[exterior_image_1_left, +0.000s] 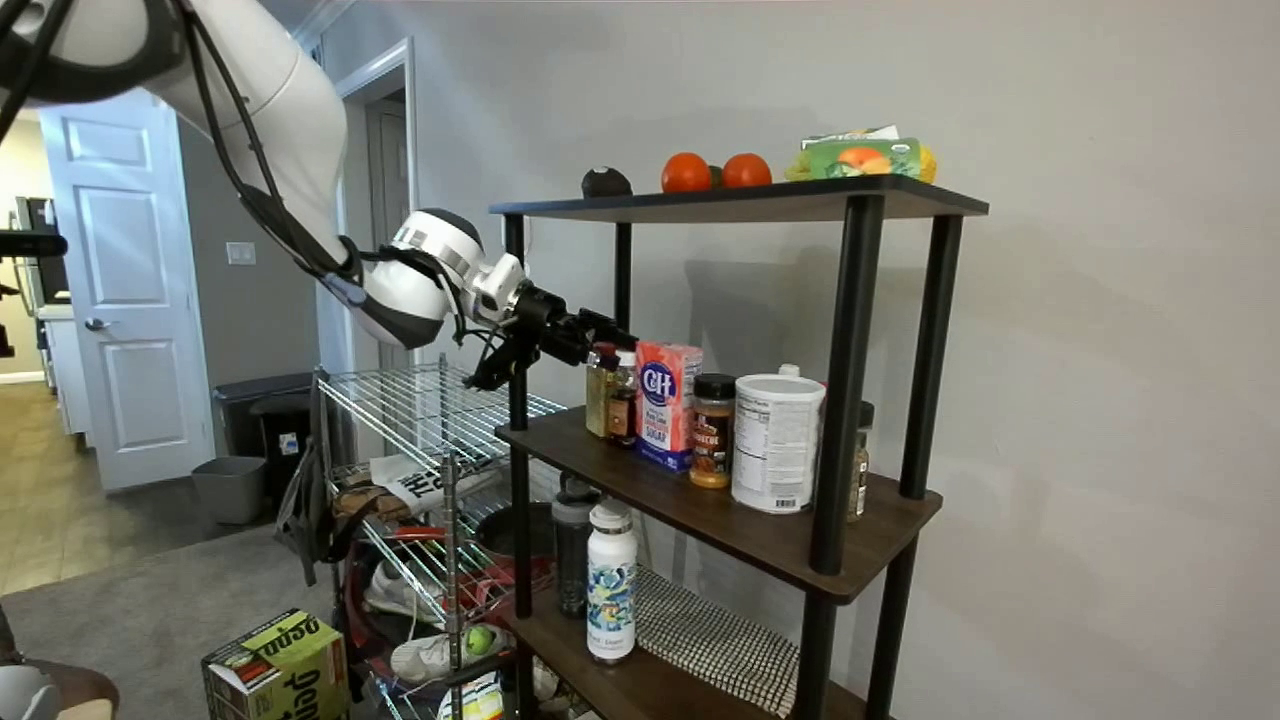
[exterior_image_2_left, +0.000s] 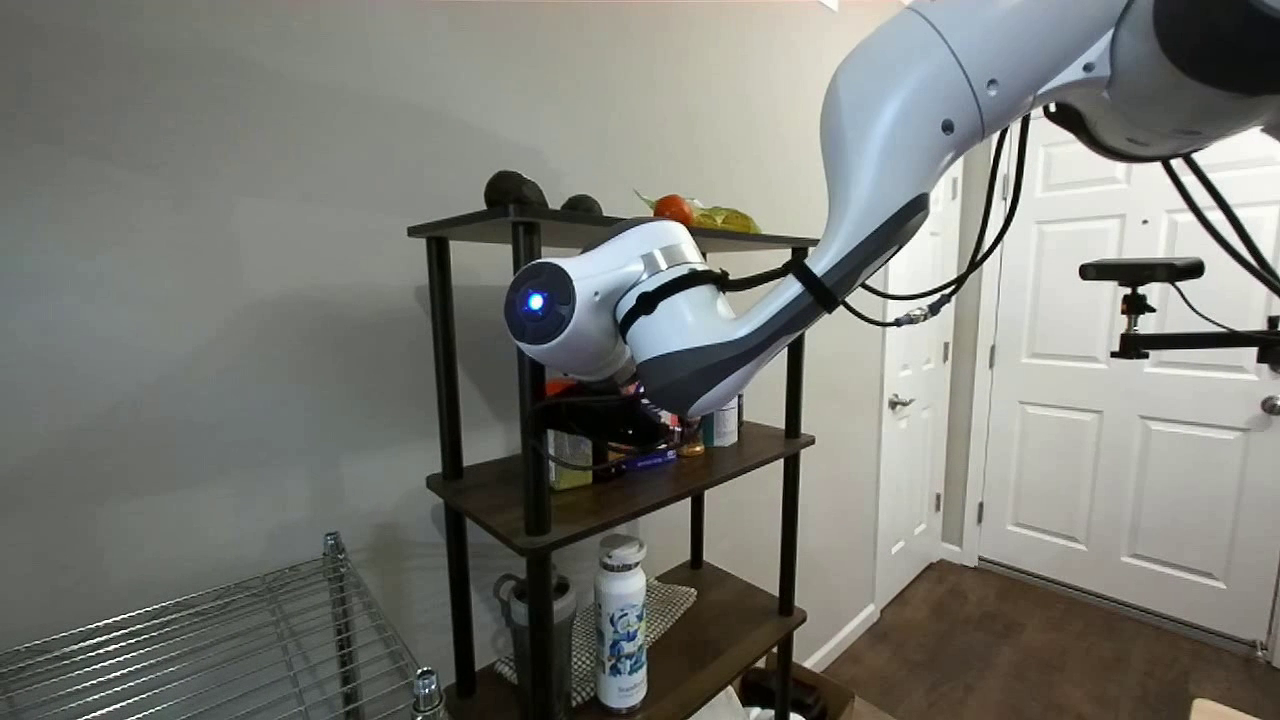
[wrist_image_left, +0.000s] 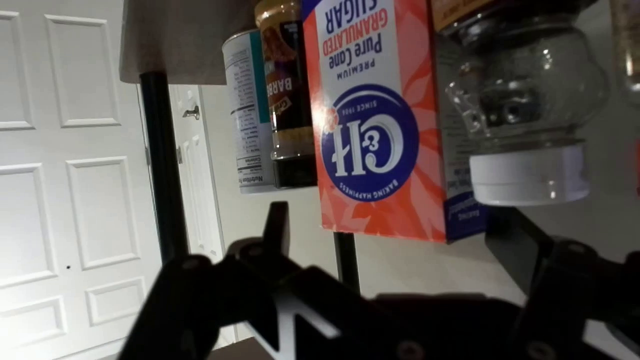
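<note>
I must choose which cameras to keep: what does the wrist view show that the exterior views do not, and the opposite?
Only the wrist view: the words "Baking Happiness", legible on the sugar box, and the gap between the spread fingers of the tool, clearly.

Only the exterior views: tomatoes on the top shelf, the patterned bottle, the wire rack and the robot arm.

Both share the sugar box, barbecue jar and white canister, though the arm partly hides them in an exterior view.
</note>
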